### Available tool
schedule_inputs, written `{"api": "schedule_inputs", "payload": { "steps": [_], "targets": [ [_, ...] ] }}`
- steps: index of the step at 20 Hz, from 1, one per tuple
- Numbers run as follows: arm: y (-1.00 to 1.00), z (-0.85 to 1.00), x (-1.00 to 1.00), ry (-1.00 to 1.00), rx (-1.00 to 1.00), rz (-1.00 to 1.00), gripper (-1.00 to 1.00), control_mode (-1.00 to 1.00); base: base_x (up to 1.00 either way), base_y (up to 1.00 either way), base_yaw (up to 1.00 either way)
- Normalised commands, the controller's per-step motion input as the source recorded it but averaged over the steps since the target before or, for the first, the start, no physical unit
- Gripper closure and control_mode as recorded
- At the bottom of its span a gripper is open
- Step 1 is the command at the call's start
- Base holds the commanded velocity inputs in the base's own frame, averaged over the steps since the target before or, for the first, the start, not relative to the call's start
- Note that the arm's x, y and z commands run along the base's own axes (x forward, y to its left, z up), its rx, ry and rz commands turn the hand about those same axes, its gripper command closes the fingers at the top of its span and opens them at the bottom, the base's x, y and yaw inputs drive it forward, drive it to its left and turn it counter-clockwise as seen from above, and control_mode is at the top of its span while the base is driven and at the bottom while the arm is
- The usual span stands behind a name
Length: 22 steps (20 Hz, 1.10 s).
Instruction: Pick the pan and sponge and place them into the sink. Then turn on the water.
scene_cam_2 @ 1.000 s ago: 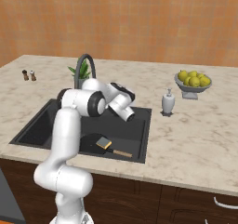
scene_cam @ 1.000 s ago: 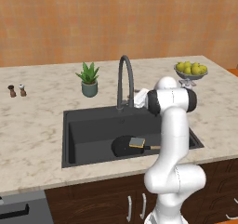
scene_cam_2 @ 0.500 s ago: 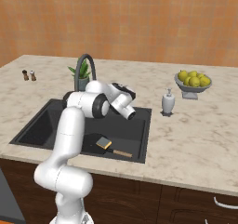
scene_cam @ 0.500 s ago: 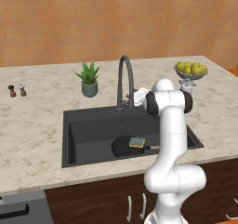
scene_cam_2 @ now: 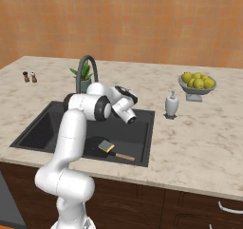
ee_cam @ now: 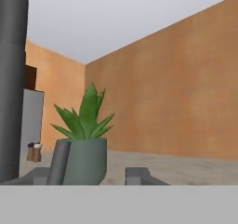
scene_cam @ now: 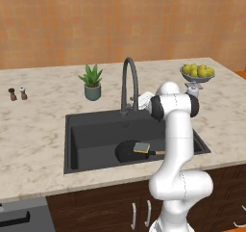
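At counter level, landmark: the sink, a black rectangular basin set into the marble counter.

Counter: surrounds the sink on all sides; dark cabinets sit below its front edge.

Sink: holds the pan and the sponge toward its front right part.

Robot arm: rises in front of the sink's right end and bends back over the sink's rear rim.

Faucet: dark grey gooseneck standing just behind the sink's rear rim, about mid-length. No stream is visible at its spout.

Pan: black, lying flat on the sink floor; its handle points toward the sink's right wall, with a tan end.

Fruit bowl: well apart from the sink, behind and to its right, holding yellow-green fruit.

Plant: in a grey-green pot, behind the sink and left of the faucet.

Soap dispenser: white, on the counter just right of the sink.

Gripper: beside the faucet base, above the sink's rear rim. Fingers stand partly apart; whether they are clamped on anything cannot be told.

Sponge: yellow with dark top, resting on the pan inside the sink.

Shakers: two small ones, far left of the sink.
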Motion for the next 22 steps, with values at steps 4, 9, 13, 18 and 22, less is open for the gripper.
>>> {"api": "schedule_inputs", "payload": {
  "steps": [4, 9, 13, 18, 22],
  "targets": [
    [-0.71, -0.07, 0.37, 0.0, 0.02, -0.14, 1.0, -1.0, 0.0, 0.0, 0.0],
    [-0.96, -0.29, 0.44, 0.05, -0.08, -0.21, 1.0, -1.0, 0.0, 0.0, 0.0],
    [-1.0, -0.32, 0.49, 0.11, -0.06, -0.22, 1.0, -1.0, 0.0, 0.0, 0.0],
    [-1.0, -0.3, 0.57, 0.17, -0.02, -0.18, 1.0, -1.0, 0.0, 0.0, 0.0],
    [-1.0, -0.24, 0.57, 0.19, 0.0, -0.15, 1.0, -1.0, 0.0, 0.0, 0.0]
  ]
}}
